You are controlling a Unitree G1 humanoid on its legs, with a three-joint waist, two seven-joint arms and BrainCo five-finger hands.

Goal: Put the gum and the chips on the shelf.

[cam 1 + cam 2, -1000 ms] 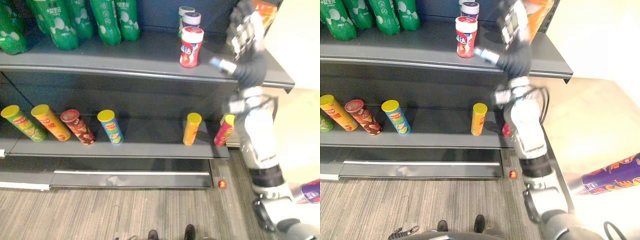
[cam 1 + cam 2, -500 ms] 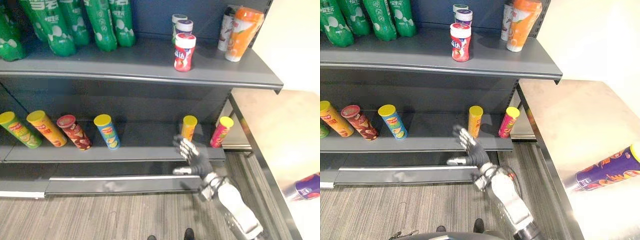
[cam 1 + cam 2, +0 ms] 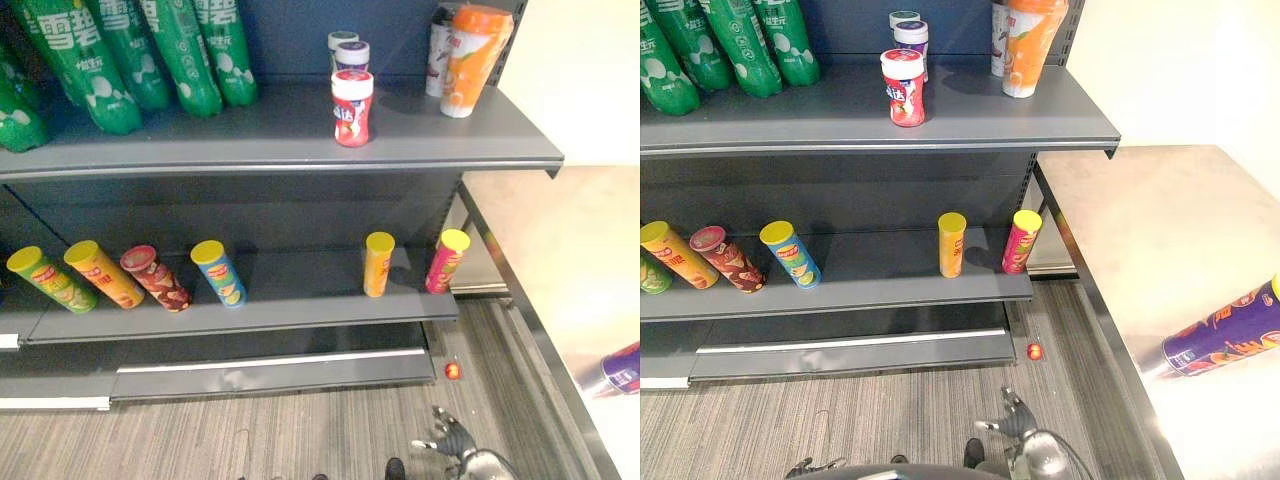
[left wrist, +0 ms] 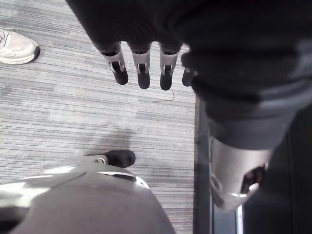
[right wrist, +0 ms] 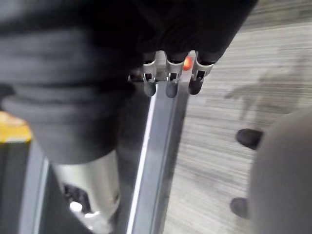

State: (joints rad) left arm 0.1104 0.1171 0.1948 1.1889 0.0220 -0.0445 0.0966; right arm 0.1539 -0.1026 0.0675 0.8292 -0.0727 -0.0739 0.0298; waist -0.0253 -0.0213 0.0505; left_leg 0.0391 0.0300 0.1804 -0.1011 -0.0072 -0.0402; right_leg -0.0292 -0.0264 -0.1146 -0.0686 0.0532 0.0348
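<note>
Half done: gum jar [image 3: 352, 107] up on the top shelf [image 3: 250, 145], upper middle.
Needs the chips can [image 3: 1225, 340] lifted off the worktop [image 3: 1140, 220], lower right; right robot hand [image 3: 449, 439] and left robot hand [image 4: 142, 67] open, empty.

A shop — a grey shelf unit [image 3: 300, 160] stocked with green bottles [image 3: 190, 50] and gum jars [image 3: 351, 108] on its upper board, chip tubes [image 3: 218, 272] on its lower.
</note>
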